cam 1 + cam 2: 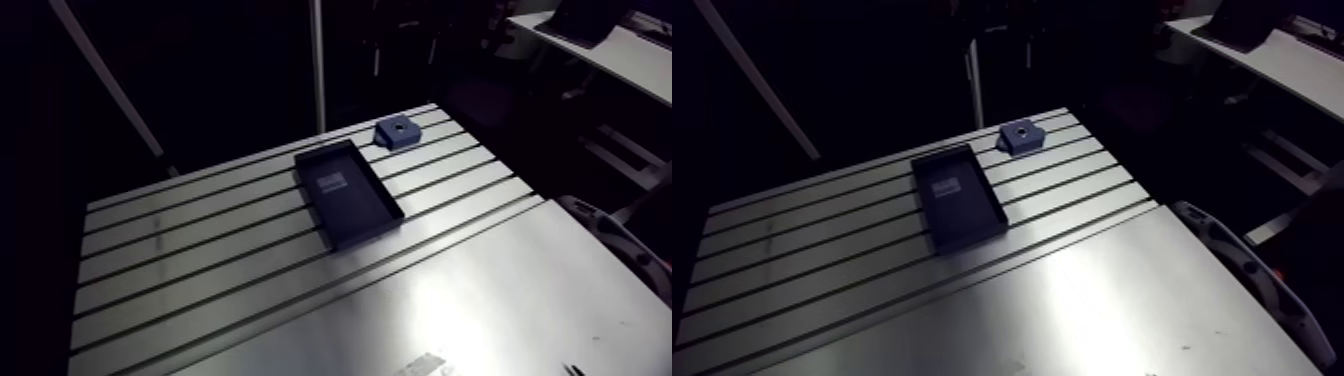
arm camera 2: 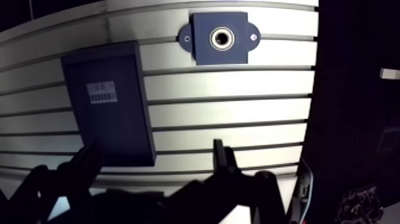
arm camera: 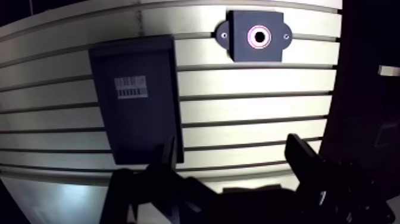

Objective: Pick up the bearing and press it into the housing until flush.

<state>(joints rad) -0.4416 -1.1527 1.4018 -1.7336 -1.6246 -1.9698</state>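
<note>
**One housing, one tray, two fingers spread**

One slotted aluminium table (image 1: 200, 262) carries two things, both dark against the bright metal. The first is a single shallow, dark rectangular tray (image 1: 362, 212), lying at an angle across the table's slots. One white printed label (image 3: 129, 87) sits on its floor, towards the end nearer the housing.

The second is one blue, square-bodied housing block (image 1: 397, 133) with two rounded ears, each showing one small screw – two screws in all. It sits near the table's far edge, just beyond the tray's far corner and apart from it.

In the wrist view one pale metallic ring (image 3: 259, 37) fills the round bore at the housing's centre. This looks to be the bearing, already in its seat. Whether it sits flush with the block's face cannot be told from this angle.

One black two-fingered gripper (image 3: 233, 157) hangs above the table – its two fingers (image 3: 168, 156) stand wide apart with nothing between them. One finger rises over the near corner of the tray and the other over bare table. The housing lies well ahead of the gripper, past the spread fingers.
</note>
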